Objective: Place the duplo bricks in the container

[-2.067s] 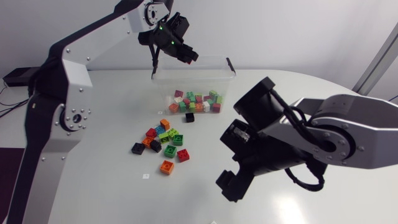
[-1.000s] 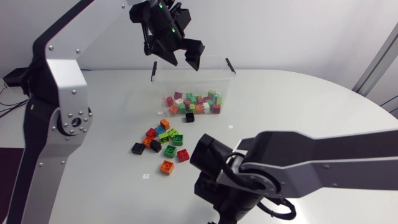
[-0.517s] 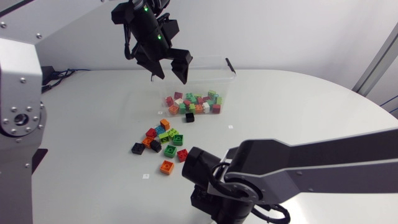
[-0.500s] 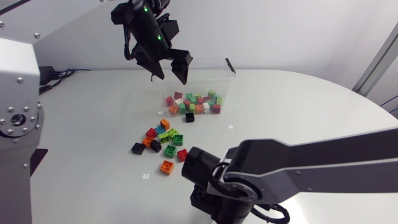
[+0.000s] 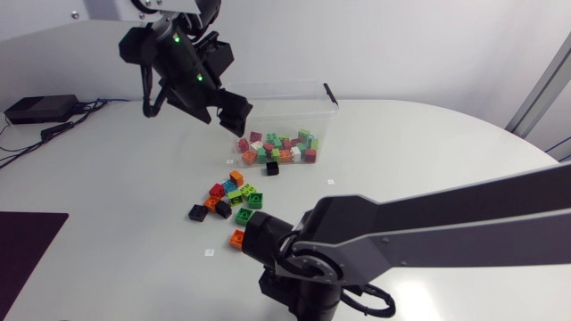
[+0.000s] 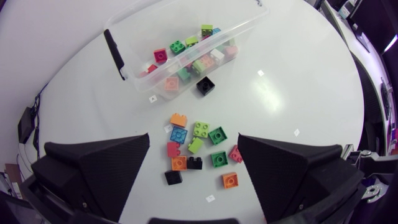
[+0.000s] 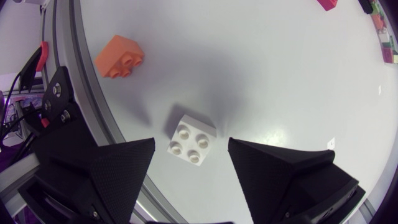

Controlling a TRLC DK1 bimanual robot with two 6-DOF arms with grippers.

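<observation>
A: Progress?
B: Partly done. Many duplo bricks (image 5: 278, 147) are already seen inside the container (image 5: 294, 89). A loose cluster (image 5: 234, 198) is left on the surface (image 5: 428, 160) just beside it, and a white brick (image 7: 194, 138) and an orange brick (image 7: 119, 57) lie apart.
A: Tools?
B: The left tool (image 6: 194, 140) is spread wide above the cluster, nothing held. The right tool (image 7: 191, 149) is spread wide too, with the white brick framed between its fingers, not gripped.

The white brick (image 7: 191, 140) lies outside the head view
</observation>
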